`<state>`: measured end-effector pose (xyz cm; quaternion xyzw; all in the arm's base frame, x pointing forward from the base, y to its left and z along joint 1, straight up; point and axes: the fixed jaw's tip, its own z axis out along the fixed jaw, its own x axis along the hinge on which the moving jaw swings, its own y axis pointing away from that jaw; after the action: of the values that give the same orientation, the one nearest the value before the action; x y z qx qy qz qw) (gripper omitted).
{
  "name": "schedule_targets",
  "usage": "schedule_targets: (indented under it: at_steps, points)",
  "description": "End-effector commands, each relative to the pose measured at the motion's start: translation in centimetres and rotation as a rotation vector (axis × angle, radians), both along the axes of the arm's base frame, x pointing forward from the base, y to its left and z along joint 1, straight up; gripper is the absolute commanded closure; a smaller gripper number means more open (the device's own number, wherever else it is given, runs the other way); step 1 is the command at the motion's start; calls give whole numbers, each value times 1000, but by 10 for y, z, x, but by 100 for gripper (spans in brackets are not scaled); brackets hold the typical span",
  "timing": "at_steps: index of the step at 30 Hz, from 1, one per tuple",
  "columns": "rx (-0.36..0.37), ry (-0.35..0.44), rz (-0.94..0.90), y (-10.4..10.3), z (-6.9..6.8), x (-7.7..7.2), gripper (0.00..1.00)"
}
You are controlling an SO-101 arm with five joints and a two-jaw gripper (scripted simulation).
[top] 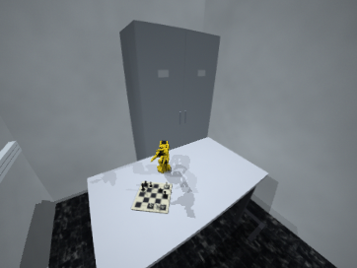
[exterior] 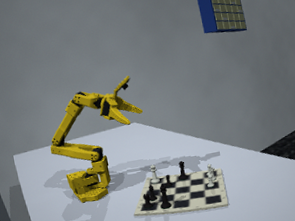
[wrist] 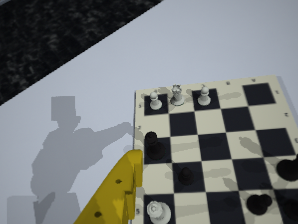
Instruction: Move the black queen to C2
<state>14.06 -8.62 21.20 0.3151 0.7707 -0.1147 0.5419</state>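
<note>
The chessboard [exterior: 183, 191] lies on the white table in front of the yellow arm. A tall black piece [exterior: 181, 169], which I take for the black queen, stands alone on the board's far edge; it also shows in the wrist view [wrist: 151, 144] at the board's left edge. Other black pieces [exterior: 157, 195] cluster at the board's near left corner. My gripper [exterior: 132, 114] hangs high in the air above and behind the board, partly open and empty. Only one yellow jaw [wrist: 122, 185] shows in the wrist view. I cannot read the square labels.
Three white pieces [wrist: 177, 96] stand in a row at the board's far end in the wrist view, and one white piece [wrist: 156, 210] stands near the jaw. A grey cabinet [top: 170, 89] stands behind the table. The arm's base [exterior: 89, 183] sits left of the board.
</note>
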Motion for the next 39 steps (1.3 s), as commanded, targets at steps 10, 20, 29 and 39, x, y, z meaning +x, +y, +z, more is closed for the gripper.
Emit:
schedule_targets:
  at_steps: [10, 20, 29, 39]
  points:
    - [-60, 172, -104, -6, -41, -36, 58]
    - [-67, 210, -122, -6, -50, -42, 60]
    - [-67, 210, -122, -6, -50, -42, 60]
    - [-67, 210, -122, -6, -50, -42, 60]
